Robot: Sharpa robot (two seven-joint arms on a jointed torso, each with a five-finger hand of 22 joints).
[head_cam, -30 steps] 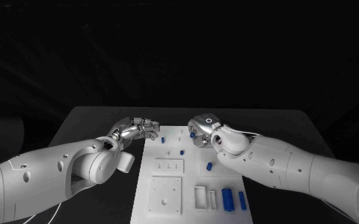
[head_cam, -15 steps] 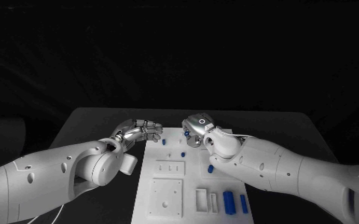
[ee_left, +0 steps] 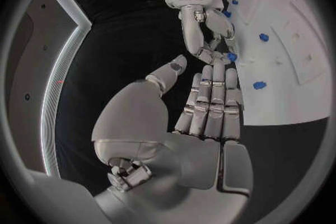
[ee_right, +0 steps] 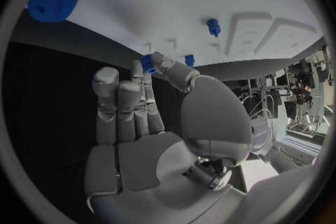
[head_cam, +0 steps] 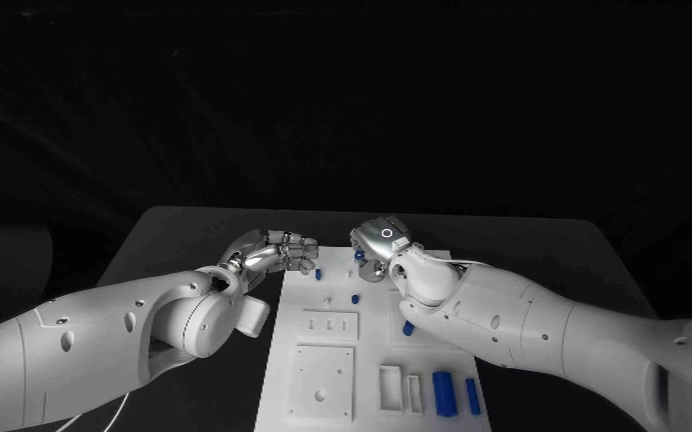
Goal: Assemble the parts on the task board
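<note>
White task board (head_cam: 325, 367) edge (far end) — right hand (head_cam: 381, 244) pinches part (ee_right: 147, 63).

Two bulky, glossy white arms with small dark screw holes in their rounded shells end in a silver left hand (head_cam: 271, 249) and a silver right hand (head_cam: 378, 242) of segmented metal fingers, the right wrist bearing a small ring mark.
</note>
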